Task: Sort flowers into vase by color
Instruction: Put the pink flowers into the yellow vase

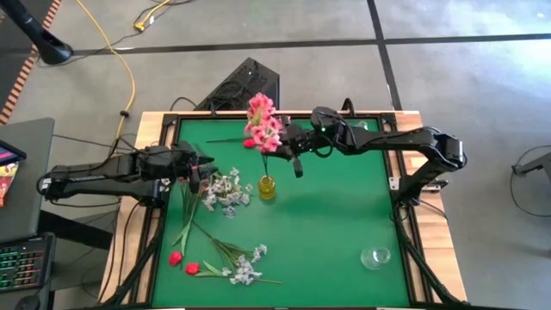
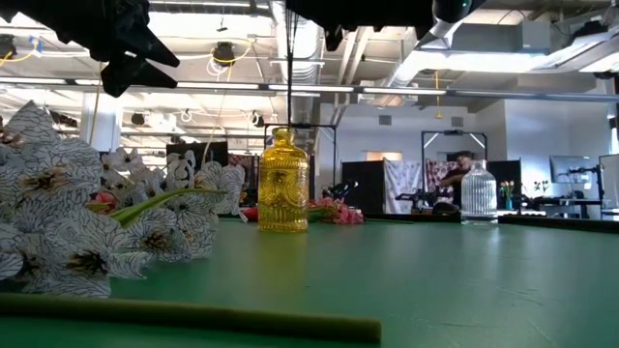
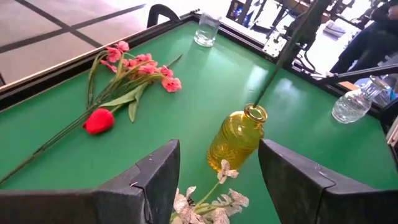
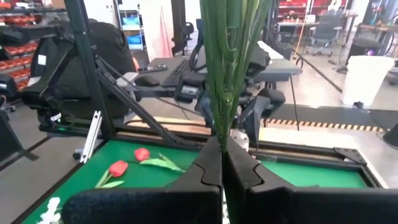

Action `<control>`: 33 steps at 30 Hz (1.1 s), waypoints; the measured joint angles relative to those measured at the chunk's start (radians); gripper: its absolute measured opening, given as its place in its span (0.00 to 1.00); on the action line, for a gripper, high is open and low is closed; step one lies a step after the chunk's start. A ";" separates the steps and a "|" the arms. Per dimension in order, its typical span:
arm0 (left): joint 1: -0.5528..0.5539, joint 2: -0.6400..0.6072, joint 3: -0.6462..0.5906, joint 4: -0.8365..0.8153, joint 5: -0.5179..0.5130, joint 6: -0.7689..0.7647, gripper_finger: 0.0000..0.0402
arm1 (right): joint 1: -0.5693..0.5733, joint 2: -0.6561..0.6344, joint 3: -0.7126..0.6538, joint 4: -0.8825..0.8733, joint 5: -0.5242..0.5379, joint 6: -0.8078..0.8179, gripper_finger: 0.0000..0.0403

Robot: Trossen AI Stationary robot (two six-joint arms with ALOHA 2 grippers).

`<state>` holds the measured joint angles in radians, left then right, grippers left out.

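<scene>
My right gripper (image 1: 282,148) (image 4: 222,163) is shut on the green stems of a pink-blossomed spray (image 1: 263,120), standing over the yellow glass vase (image 1: 268,187) (image 2: 283,181) (image 3: 236,140) at mid-table. My left gripper (image 1: 202,168) (image 3: 217,180) is open and hangs above a heap of white-grey sprays (image 1: 224,194) (image 2: 87,222) without touching them. Another pink spray (image 3: 140,68) with a red bud (image 3: 99,121) lies flat toward the far edge. More white sprays (image 1: 245,267) and two red buds (image 1: 176,257) lie near the near-left corner. My right gripper pinches the pink spray's bundled stems (image 4: 222,134) between its two shut fingers, coming level from the table's right, across the stems. The spray stands upright, blossoms above the fingers. Its thin lower stem (image 3: 273,62) (image 2: 290,87) runs down into the yellow vase's mouth (image 3: 255,113).
A ribbed clear vase (image 1: 375,257) (image 2: 478,191) (image 3: 354,102) stands near the near-right corner, and a clear glass (image 3: 207,30) stands by the table's rim. A loose green stem (image 2: 193,319) lies close to the low camera. Open green surface spreads right of the yellow vase.
</scene>
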<state>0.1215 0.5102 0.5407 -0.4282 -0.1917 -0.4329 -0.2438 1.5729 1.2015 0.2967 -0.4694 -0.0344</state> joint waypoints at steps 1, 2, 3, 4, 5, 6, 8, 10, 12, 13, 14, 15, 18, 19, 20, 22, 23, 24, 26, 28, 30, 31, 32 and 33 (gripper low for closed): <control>0.000 0.000 0.000 0.000 0.000 -0.003 0.51 | 0.004 0.008 0.000 0.003 0.000 0.000 0.05; 0.000 0.000 0.000 0.000 0.000 -0.003 0.51 | 0.009 0.020 0.000 0.019 0.000 0.000 0.05; 0.000 0.000 0.000 0.000 0.000 -0.003 0.51 | 0.013 0.029 0.000 0.028 0.000 0.007 0.05; 0.000 0.000 0.000 0.000 0.000 -0.003 0.51 | 0.015 0.036 0.000 0.028 0.000 0.013 0.05; 0.000 0.000 0.000 0.000 -0.001 -0.007 0.51 | 0.015 0.043 0.000 0.027 0.000 0.015 0.05; 0.000 0.000 0.000 0.000 -0.005 -0.010 0.51 | 0.017 0.053 0.000 0.029 0.000 0.014 0.05; 0.000 0.000 0.000 0.000 -0.009 -0.010 0.51 | 0.021 0.065 0.000 0.033 0.001 0.019 0.05; 0.000 0.000 0.000 0.000 -0.012 -0.016 0.51 | 0.020 0.072 0.000 0.026 0.002 0.024 0.07; 0.000 0.000 0.000 0.000 -0.012 -0.021 0.51 | 0.020 0.083 0.000 0.029 0.002 0.026 0.09; 0.000 0.000 0.000 0.000 -0.012 -0.021 0.51 | 0.019 0.084 0.000 0.021 0.002 0.027 0.11; 0.000 0.000 0.000 0.000 -0.012 -0.022 0.51 | 0.019 0.085 0.000 0.009 0.000 0.027 0.12; 0.000 0.000 0.000 0.000 -0.012 -0.025 0.51 | 0.019 0.085 0.000 0.002 0.001 0.027 0.13; 0.000 0.000 0.000 0.000 -0.012 -0.031 0.51 | 0.017 0.084 0.000 -0.028 0.001 0.026 0.14; 0.000 0.000 0.000 0.000 -0.012 -0.032 0.51 | 0.016 0.084 0.000 -0.042 0.001 0.026 0.14; 0.000 0.000 0.000 0.000 -0.012 -0.033 0.51 | 0.013 0.084 0.000 -0.059 0.001 0.026 0.14; 0.000 0.000 0.000 0.000 -0.012 -0.035 0.51 | 0.012 0.085 0.000 -0.083 0.001 0.026 0.15; 0.000 0.000 0.000 0.000 -0.012 -0.035 0.51 | 0.008 0.085 0.000 -0.096 0.001 0.021 0.15; 0.000 0.000 0.000 0.000 -0.012 -0.035 0.51 | 0.006 0.084 0.000 -0.108 0.001 0.013 0.15; 0.000 0.000 0.000 -0.001 -0.011 -0.035 0.51 | 0.005 0.084 0.000 -0.143 0.002 0.008 0.15; 0.000 0.000 0.000 0.000 -0.011 -0.035 0.51 | -0.001 0.084 0.000 -0.178 0.002 0.008 0.15; 0.000 0.000 0.000 -0.001 -0.011 -0.035 0.51 | -0.002 0.079 0.000 -0.217 0.001 0.007 0.15; 0.000 0.000 0.000 0.000 -0.011 -0.035 0.51 | -0.004 0.077 0.000 -0.240 0.001 0.003 0.16; 0.000 0.000 0.000 -0.001 -0.011 -0.035 0.51 | -0.008 0.075 0.000 -0.253 0.000 0.000 0.17; 0.000 0.000 0.000 0.000 -0.011 -0.035 0.51 | -0.008 0.071 0.000 -0.265 0.000 0.001 0.19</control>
<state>0.1215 0.5103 0.5407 -0.4286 -0.2031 -0.4683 -0.2516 1.6439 1.2018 0.0312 -0.4690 -0.0337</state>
